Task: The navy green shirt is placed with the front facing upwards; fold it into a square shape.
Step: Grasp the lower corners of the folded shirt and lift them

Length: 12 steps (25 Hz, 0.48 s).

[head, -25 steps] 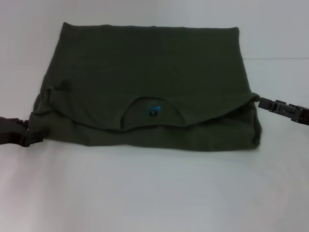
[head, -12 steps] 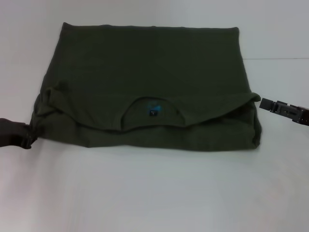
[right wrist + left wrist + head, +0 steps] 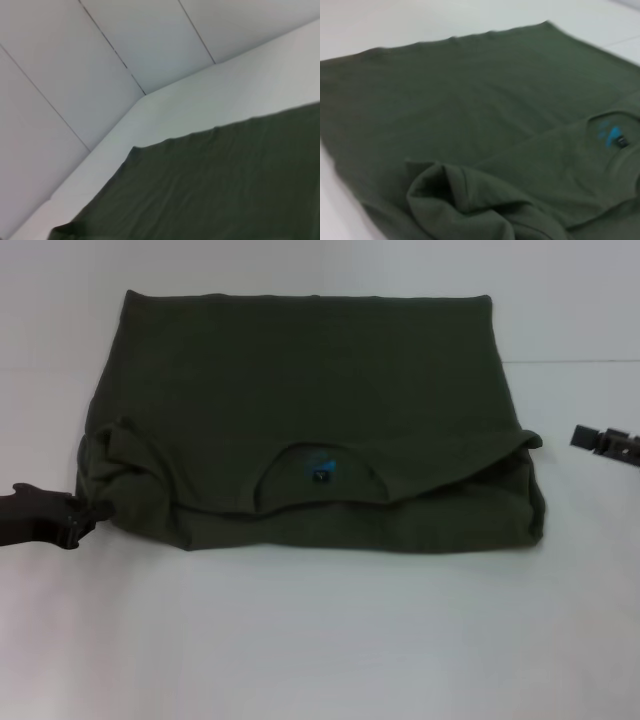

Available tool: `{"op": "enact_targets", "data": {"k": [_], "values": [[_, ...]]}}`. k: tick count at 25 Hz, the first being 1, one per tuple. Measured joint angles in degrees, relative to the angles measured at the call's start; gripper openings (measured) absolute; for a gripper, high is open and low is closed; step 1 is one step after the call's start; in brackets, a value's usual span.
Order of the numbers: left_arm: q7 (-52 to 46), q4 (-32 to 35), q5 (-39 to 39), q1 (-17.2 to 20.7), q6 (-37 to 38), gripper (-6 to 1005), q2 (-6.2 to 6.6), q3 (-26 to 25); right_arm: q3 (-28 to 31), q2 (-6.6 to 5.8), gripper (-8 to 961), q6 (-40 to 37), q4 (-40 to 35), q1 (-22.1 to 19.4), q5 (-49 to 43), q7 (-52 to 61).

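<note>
The navy green shirt (image 3: pixel 310 430) lies part-folded on the desk (image 3: pixel 320 640), collar toward us. The left claw (image 3: pixel 85 518) touches its bunched corner, grip unclear to us; a pull could undo the fold. The right claw (image 3: pixel 585 437) stands apart, seemingly released.

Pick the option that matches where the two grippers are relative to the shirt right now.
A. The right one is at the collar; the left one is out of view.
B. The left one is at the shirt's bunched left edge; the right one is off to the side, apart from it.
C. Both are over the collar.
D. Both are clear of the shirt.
B: in the head view the left gripper meets the bunched left edge of the navy green shirt, while the right gripper sits off to the right with bare table between it and the cloth.
</note>
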Motion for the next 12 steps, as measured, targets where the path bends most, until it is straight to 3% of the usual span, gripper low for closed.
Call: {"op": "enact_targets", "data": {"k": [3, 7, 12], "values": [[-0.31, 0.09, -1.10, -0.03, 2.73, 52, 0.46, -0.06, -1.02, -1.82, 944, -0.70, -4.66, 0.98, -3.36, 2.89], [-1.06, 0.55, -1.81, 0.00, 4.48, 54, 0.46, -0.12, -1.51, -2.06, 944, -1.82, -10.82, 2.61, -10.44, 7.07], [-1.35, 0.59, -2.59, -0.03, 5.59, 57, 0.29, -0.15, -1.88, -1.45, 945, -10.43, -19.87, 7.44, -26.37, 13.40]]}}
